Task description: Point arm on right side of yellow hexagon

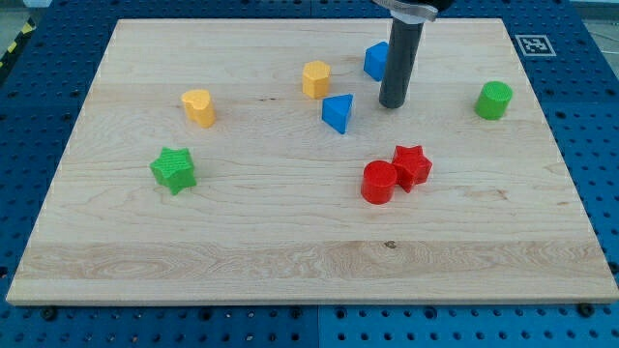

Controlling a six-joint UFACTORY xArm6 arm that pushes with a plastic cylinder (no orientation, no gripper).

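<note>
The yellow hexagon (315, 78) stands on the wooden board near the view's top centre. My tip (392, 103) rests on the board to the view's right of the hexagon, about one block's width beyond the blue triangle (338, 113). A blue cube (376, 60) sits just left of the rod, partly behind it. The tip touches no block.
A yellow heart (199, 106) lies at the left, a green star (174, 170) below it. A red cylinder (378, 182) and a red star (411, 165) touch each other below the tip. A green cylinder (493, 101) stands at the right. The board (290, 261) lies on a blue pegboard.
</note>
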